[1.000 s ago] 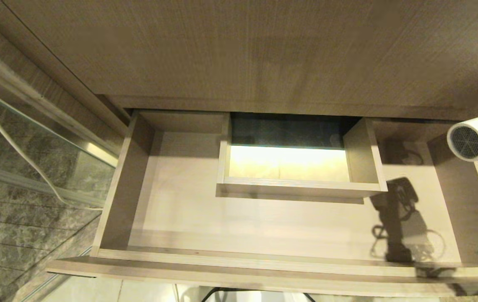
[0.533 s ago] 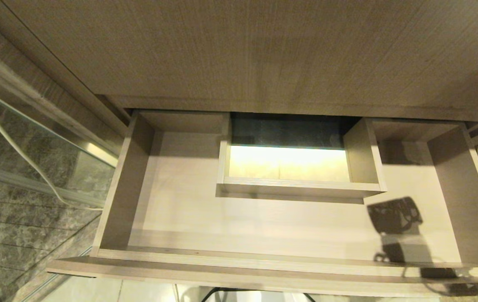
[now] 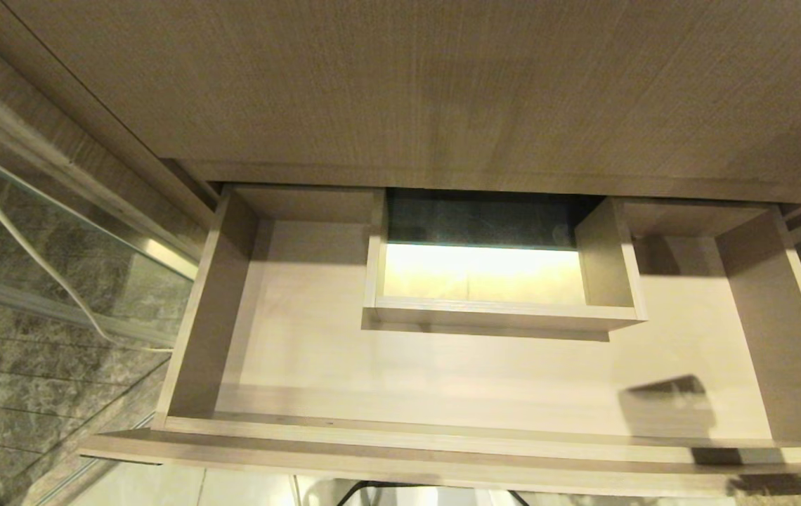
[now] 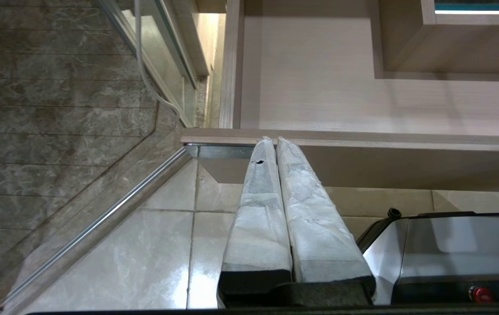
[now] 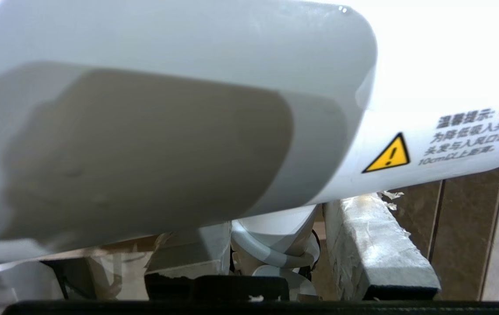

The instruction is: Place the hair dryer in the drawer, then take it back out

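Note:
The drawer (image 3: pixel 443 379) stands pulled out, its pale floor bare apart from a dark shadow (image 3: pixel 667 404) near the front right corner. The drawer's left half also shows in the left wrist view (image 4: pixel 319 100). The white hair dryer (image 5: pixel 166 131) fills the right wrist view, a yellow warning triangle on its barrel. My right gripper (image 5: pixel 275 227) is shut on its handle, with a loop of white cord between the taped fingers (image 5: pixel 376 245). Neither shows in the head view. My left gripper (image 4: pixel 275 141) is shut and empty, parked below the drawer's front edge.
A boxed cut-out (image 3: pixel 485 281) rises at the drawer's back middle. The wood-grain cabinet panel (image 3: pixel 443 84) stands above. A glass panel with a white cable (image 3: pixel 28 246) is on the left. My base (image 4: pixel 451 249) sits on the tiled floor below the drawer.
The hair dryer, at the head view's right edge a second ago, has left that view to the right. Its shadow has slid toward the drawer's front right corner.

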Motion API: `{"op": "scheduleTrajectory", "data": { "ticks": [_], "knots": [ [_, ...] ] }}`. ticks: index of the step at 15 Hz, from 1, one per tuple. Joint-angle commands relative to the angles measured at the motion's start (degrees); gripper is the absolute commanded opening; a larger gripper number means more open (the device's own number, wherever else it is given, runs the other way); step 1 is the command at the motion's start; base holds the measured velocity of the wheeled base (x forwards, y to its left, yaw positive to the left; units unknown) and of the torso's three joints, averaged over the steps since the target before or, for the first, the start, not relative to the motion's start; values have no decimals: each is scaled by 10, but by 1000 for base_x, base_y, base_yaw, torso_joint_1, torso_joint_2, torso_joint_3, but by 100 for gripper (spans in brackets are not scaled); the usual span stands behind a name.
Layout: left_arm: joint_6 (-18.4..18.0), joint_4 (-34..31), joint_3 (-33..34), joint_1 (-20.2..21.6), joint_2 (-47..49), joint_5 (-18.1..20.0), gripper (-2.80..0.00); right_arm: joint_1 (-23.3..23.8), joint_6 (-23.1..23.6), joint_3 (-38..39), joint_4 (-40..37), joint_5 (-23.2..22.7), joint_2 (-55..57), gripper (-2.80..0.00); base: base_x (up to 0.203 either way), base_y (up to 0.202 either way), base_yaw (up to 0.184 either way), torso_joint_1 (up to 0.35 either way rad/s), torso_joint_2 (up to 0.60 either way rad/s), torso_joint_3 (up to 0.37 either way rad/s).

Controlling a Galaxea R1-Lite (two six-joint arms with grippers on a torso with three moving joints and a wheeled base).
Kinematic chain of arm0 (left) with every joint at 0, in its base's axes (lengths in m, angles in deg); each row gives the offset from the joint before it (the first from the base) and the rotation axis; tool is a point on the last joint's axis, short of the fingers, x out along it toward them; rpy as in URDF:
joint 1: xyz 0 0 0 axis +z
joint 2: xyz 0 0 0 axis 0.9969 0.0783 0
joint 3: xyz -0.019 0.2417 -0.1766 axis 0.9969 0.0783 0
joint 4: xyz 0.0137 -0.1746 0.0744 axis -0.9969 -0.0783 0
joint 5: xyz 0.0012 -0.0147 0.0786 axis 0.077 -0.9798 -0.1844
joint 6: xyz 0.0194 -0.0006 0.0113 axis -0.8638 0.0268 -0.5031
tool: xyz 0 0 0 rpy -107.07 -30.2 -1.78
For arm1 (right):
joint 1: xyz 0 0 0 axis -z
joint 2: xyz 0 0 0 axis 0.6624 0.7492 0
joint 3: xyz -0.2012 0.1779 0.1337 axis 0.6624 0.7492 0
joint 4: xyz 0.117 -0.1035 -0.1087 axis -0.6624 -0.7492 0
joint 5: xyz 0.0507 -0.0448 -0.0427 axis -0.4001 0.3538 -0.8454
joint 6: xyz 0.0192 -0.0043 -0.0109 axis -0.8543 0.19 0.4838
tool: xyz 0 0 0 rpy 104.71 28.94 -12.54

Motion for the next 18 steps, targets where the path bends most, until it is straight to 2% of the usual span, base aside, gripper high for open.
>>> {"op": "scheduleTrajectory", "data": {
  "ticks": [1,6,9,18],
  "knots": [
    [0,0,1,0,0,0,-280,-1,1,11,8,0,-33,-280,0,0,0,168,-256,-106],
    [1,0,1,0,0,0,-280,0,1,26,4,1,-57,-280,0,0,0,233,-448,-194],
    [0,0,1,0,0,0,-280,0,1,33,5,1,-72,-280,0,0,0,82,-489,-210],
    [0,0,1,0,0,1,-280,-1,1,48,11,0,-95,-280,0,0,0,353,-513,-239]
  ]
}}
